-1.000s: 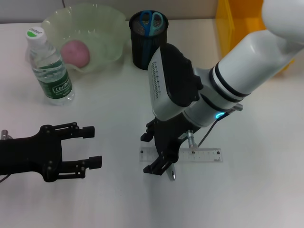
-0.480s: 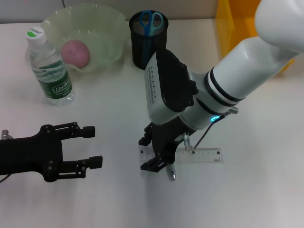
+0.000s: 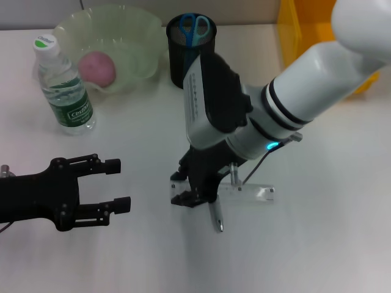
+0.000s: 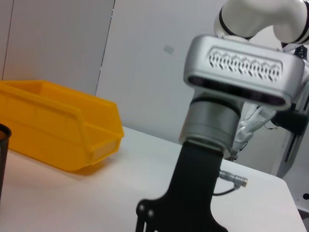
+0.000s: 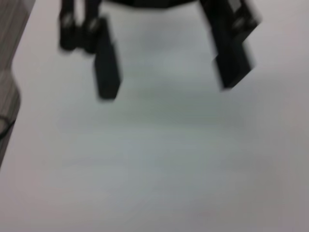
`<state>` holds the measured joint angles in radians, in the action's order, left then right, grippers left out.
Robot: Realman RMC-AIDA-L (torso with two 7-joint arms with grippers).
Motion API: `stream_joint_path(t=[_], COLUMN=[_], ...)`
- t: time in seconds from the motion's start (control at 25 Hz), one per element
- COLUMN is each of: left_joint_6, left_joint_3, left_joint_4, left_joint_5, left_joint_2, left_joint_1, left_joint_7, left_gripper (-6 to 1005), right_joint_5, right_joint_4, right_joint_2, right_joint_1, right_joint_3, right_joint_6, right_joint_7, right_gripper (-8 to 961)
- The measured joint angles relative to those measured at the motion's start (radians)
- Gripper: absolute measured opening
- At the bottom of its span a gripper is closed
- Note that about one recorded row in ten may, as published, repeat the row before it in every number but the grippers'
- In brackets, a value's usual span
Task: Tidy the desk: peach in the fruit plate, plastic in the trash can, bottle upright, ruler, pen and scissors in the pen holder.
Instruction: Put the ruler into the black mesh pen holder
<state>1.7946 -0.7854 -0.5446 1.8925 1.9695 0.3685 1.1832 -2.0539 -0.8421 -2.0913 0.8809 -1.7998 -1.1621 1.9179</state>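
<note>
My right gripper (image 3: pixel 185 190) is down on the table at the left end of the clear ruler (image 3: pixel 247 192) and looks shut on it. The pen (image 3: pixel 215 218) lies just in front of that gripper. In the right wrist view only two dark fingers (image 5: pixel 107 72) and white table show. The peach (image 3: pixel 96 67) rests in the green fruit plate (image 3: pixel 137 36). Beside the plate the bottle (image 3: pixel 64 88) stands upright. Blue scissors (image 3: pixel 195 27) stick out of the black pen holder (image 3: pixel 183 67). My left gripper (image 3: pixel 118 185) hovers open at the front left. Plastic and trash can are out of view.
A yellow bin (image 3: pixel 302 27) stands at the back right, also seen as the yellow bin (image 4: pixel 53 130) in the left wrist view behind the right arm's wrist (image 4: pixel 231 96). A cable with a metal plug (image 3: pixel 234 176) hangs by the right gripper.
The right gripper has shifted left and toward the back, its fingers drawing closer, and the ruler has moved with it. The pen, the left arm and everything else stayed put.
</note>
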Motion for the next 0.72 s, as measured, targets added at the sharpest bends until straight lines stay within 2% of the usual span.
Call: stream_joint_path(t=[0.04,0.16,0.2,0.24,0.28,0.32,0.36,0.44,0.48,0.52,0.6,0.72], left_joint_6=[0.001,0.002,0.005,0.005,0.005,0.005,0.005,0.006,0.006,0.006,0.006,0.006], left_joint_3=[0.000,0.000,0.000,0.000,0.000,0.000,0.000,0.000,0.000,0.000,0.000,0.005], left_joint_4=[0.000,0.000,0.000,0.000,0.000,0.000,0.000,0.000,0.000,0.000,0.001,0.004], left_joint_5=[0.000,0.000,0.000,0.000,0.000,0.000,0.000,0.000,0.000,0.000,-0.001,-0.002], left_joint_2=[0.000,0.000,0.000,0.000,0.000,0.000,0.000,0.000,0.000,0.000,0.000,0.000], left_joint_1=[0.000,0.000,0.002,0.002,0.004,0.004,0.007,0.009,0.012,0.012,0.017,0.027], left_joint_7=[0.000,0.000,0.001,0.001,0.001,0.001,0.001,0.002,0.006,0.006,0.009,0.021], left_gripper=[785,785,785,785,785,785,785,785,785,785,785,785], right_joint_5=[0.000,0.000,0.000,0.000,0.000,0.000,0.006,0.020,0.071,0.071,0.171,0.258], right_joint_4=[-0.023,-0.046,-0.101,-0.101,-0.163,-0.163,-0.219,-0.234,-0.248,-0.248,-0.244,-0.234], right_joint_2=[0.003,0.005,0.007,0.007,0.008,0.008,0.005,0.004,0.001,0.001,0.000,0.000], right_joint_1=[-0.007,-0.015,-0.039,-0.039,-0.070,-0.070,-0.103,-0.117,-0.138,-0.138,-0.150,-0.151], right_joint_3=[0.041,0.079,0.154,0.154,0.222,0.222,0.269,0.280,0.285,0.285,0.280,0.279], right_joint_6=[-0.013,-0.025,-0.045,-0.045,-0.043,-0.043,-0.009,0.021,0.101,0.101,0.212,0.282], right_joint_7=[0.008,0.011,0.012,0.012,-0.004,-0.004,-0.058,-0.098,-0.194,-0.194,-0.326,-0.418], right_gripper=[388,383,381,381,381,381,381,381,380,380,380,380])
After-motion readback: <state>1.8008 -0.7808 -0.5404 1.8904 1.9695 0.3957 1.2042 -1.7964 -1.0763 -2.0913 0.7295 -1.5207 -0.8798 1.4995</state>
